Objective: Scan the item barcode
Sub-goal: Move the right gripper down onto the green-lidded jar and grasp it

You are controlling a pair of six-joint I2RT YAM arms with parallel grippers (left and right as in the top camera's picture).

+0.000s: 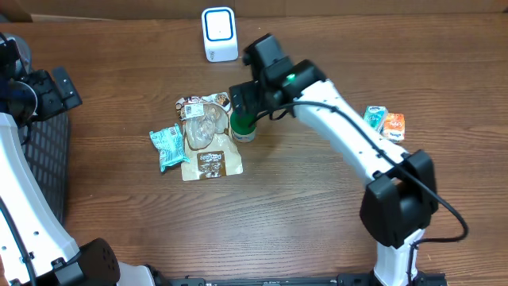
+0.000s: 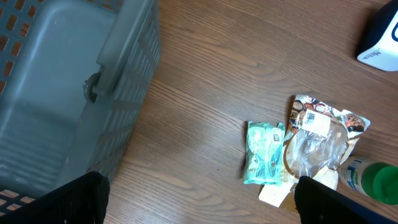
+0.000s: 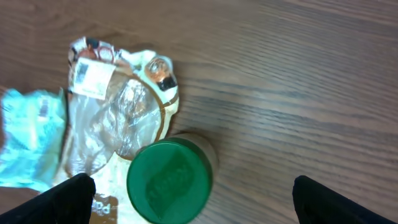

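**A:** Where do we find the green-capped bottle (image 3: 169, 180)?

**B:** On the table (image 1: 317, 222), cap up, at the right edge of the clear-fronted pouch (image 1: 208, 147). We cannot tell whether the two touch. The white scanner (image 1: 219, 33) stands farther back, well apart from the bottle.

**A:** And the right gripper (image 3: 189, 193)?

**B:** We see it directly over the bottle. Its jaws are spread wide, one finger (image 3: 71, 199) off to each side of the cap, with the pouch in one gap and bare wood in the other, so it grips nothing.

**A:** What about the left gripper (image 2: 196, 196)?

**B:** It hangs over the wood beside the grey basket (image 2: 56, 93) (far to the left in our overhead view). Its jaws are also wide apart, and we see nothing between them.

**A:** Do we see anything else around the bottle?

**B:** A teal packet (image 1: 167, 147) lies against the pouch's left side. Two small cartons (image 1: 385, 121), one teal and one orange, sit side by side near the right arm, well apart from the bottle.
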